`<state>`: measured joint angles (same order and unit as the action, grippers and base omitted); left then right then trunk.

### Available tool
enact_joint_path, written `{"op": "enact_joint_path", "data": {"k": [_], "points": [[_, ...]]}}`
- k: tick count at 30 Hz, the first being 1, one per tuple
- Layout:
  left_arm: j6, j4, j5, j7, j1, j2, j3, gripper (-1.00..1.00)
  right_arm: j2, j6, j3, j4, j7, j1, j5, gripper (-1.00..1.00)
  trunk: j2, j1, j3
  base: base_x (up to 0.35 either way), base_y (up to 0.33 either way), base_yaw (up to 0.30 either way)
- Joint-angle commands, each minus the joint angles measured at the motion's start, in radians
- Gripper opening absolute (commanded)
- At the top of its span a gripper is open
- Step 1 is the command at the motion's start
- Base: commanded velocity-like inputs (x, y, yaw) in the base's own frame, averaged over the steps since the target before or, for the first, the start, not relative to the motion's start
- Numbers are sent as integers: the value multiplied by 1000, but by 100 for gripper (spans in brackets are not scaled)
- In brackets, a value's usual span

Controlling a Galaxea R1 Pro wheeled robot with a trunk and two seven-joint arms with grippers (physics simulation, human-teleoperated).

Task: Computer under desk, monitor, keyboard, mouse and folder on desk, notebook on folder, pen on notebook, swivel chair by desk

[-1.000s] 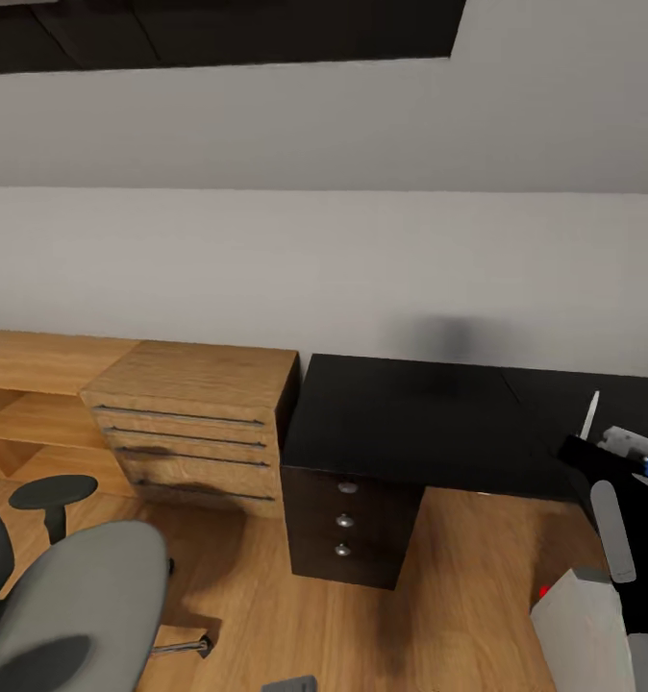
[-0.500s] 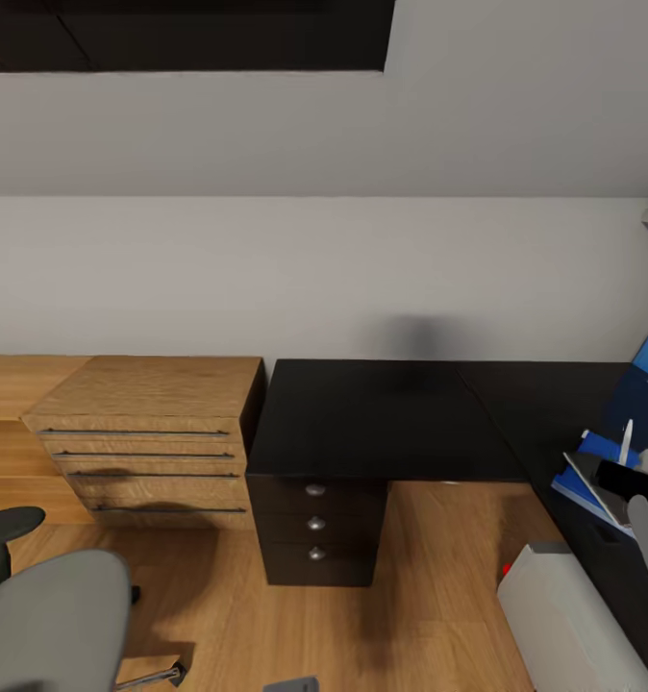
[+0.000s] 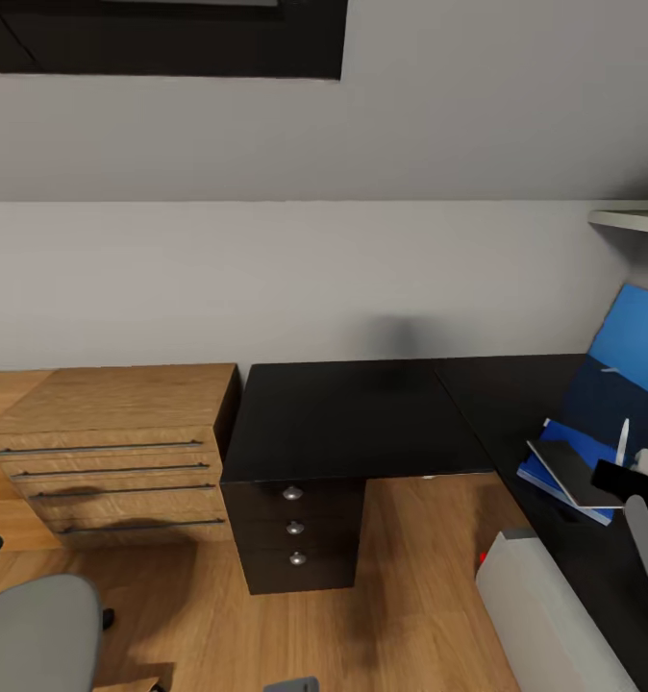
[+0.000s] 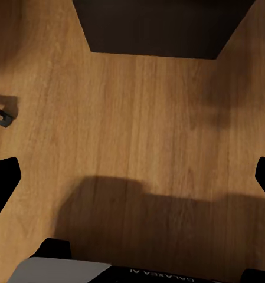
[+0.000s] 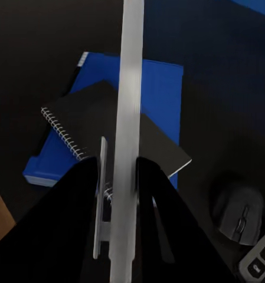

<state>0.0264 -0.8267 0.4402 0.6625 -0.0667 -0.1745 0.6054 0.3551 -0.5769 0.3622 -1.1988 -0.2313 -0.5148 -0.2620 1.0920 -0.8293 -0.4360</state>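
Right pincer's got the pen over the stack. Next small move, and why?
Probably lower the right pincer straight down and release only near the surface. It is shut on the pen, which hangs above the notebook; the notebook already lies on the folder on the desk, with the mouse beside them.

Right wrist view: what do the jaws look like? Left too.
The right gripper has broad, matte black jaws, tapering toward rounded tips. The left gripper shows black jaw tips at the frame edges, plus a grey-and-black body with small white lettering, upside down, reading roughly "GALAXEA AI".
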Motion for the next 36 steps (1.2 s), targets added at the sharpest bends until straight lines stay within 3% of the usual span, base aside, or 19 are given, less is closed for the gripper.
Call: {"op": "enact_joint_path", "data": {"k": [1, 7, 18, 27, 32, 36], "points": [[3, -1, 3, 6, -1, 0, 2, 100, -1, -3, -7, -2, -7, -1, -13, -100, 1, 0, -1, 0, 0, -14], [3, 0, 3, 4, -1, 0, 2, 100, -4, -9, -33, -5, -11, -1, -16, -100, 1, 0, -1, 0, 0, -4], [3, 24, 2, 3, -1, 0, 6, 100, -8, -13, -26, -57, -6, -1, -23, -100, 1, 0, -1, 173, 0, 0], [3, 24, 1, 3, -1, 0, 5, 100, 2, -49, -26, 107, -5, -12, -22, -100, 1, 0, -1, 127, 0, 0], [-4, 24, 0, 3, -1, 0, 10, 100, 43, -49, -27, 237, -2, -68, -23, -100, 1, 0, -1, 6, 0, 0], [-7, 24, 0, 3, -1, 0, 14, 100, 51, -48, -28, 258, -2, -79, -23, -100, 1, 0, -1, 98, 0, 0]]}}
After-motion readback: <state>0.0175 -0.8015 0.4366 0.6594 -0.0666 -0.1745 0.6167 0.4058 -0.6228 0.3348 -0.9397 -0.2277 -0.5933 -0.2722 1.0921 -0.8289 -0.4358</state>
